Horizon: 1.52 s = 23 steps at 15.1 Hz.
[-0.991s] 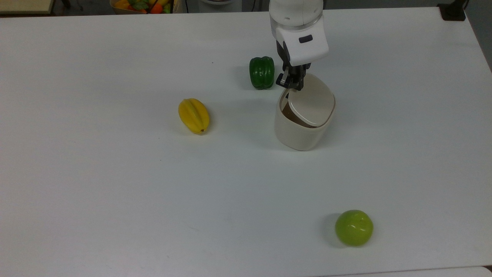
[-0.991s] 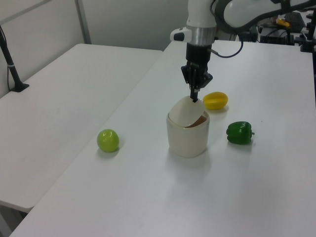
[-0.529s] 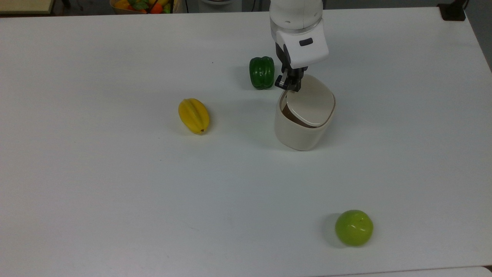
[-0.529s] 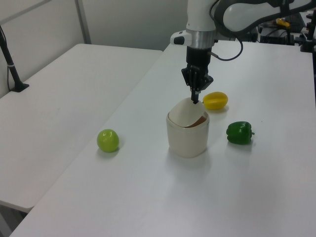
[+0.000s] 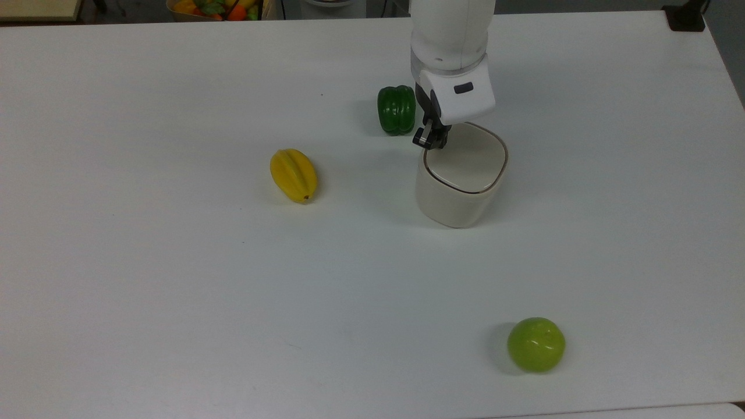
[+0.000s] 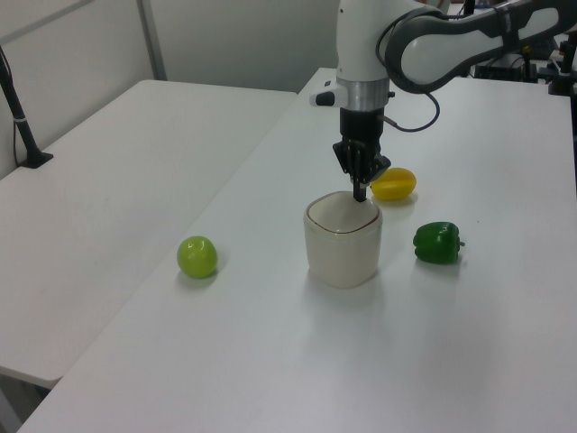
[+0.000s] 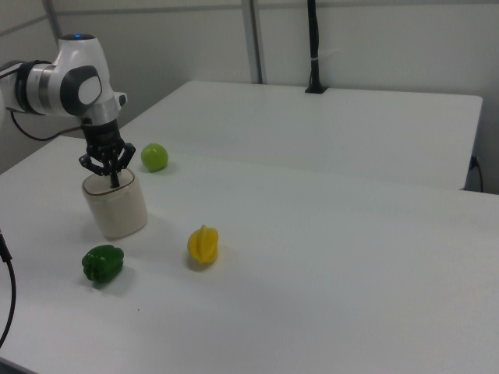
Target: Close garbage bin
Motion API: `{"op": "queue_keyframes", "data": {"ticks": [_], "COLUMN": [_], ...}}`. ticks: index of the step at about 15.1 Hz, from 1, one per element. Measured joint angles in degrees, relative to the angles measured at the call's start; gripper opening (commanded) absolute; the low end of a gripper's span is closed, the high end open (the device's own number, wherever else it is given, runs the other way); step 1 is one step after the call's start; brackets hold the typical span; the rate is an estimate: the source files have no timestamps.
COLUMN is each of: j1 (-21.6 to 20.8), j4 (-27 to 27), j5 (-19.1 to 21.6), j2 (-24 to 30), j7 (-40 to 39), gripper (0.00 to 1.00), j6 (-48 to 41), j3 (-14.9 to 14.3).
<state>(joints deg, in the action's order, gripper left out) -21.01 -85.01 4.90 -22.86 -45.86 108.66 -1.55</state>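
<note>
Pressure is being applied by the hand (image 5: 431,141), its fingers pressed together, at the lid's edge; the garbage bin (image 5: 460,177), judged light, stiff plastic, is being closed without any gripping.

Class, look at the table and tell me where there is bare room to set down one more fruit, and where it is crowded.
In the top view, bare table spans the whole left below the starfruit, and the right side beyond the garbage bin above the green apple. It is crowded where the gripper meets the bin beside the green pepper.
</note>
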Motion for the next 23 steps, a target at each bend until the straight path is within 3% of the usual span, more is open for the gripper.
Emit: {"op": "queue_keyframes", "data": {"ticks": [11,15,20,23], "j1": [-0.7,1.1,7.6,17.1], "j4": [0.4,1.4,1.8,1.9], "j5": [-2.0,-1.9,-1.9,-1.9], "j2": [-0.4,4.0,13.2,17.3], "j7": [0.0,2.2,12.6,13.9], "gripper": [0.0,0.0,0.0,0.0], "j6": [0.0,-4.6,-17.3,-25.2], "j3": [0.1,-0.3,-0.6,-0.8]}}
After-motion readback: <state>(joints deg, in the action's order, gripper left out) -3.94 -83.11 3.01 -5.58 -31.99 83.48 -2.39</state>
